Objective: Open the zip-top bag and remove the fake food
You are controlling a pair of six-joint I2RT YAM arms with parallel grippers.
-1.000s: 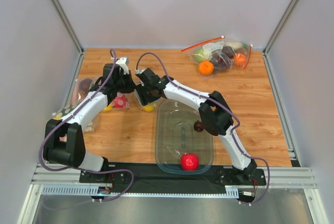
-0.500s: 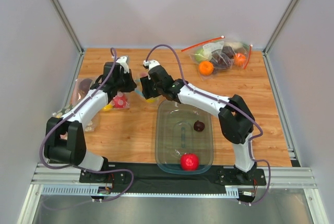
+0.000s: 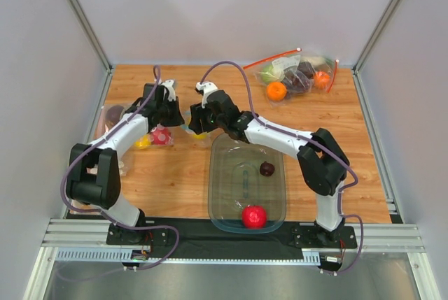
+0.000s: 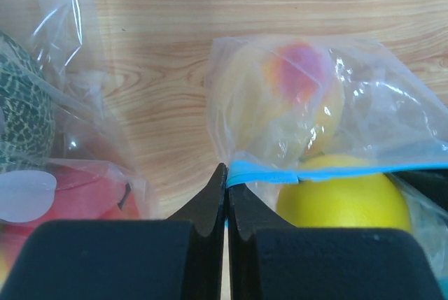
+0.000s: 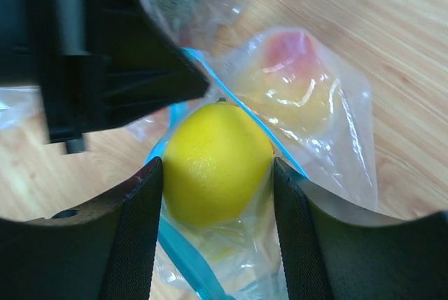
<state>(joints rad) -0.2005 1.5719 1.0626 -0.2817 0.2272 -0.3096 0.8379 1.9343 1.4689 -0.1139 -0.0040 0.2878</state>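
Just beyond the far left corner of the clear tub, the one zip-top bag lies on the desk between two grippers. The left gripper has its jaws pinched tight on the bag's blue zip strip. The right gripper has its jaws spread around the lemon at the bag's mouth, with both fingers against its sides. One peach sits deeper in the bag. Of the four fruits, two lie in the tub: an apple at its near end and a plum by its right wall. Beyond the tub to the right lies one bag with red strips, and well to its left a third bag.
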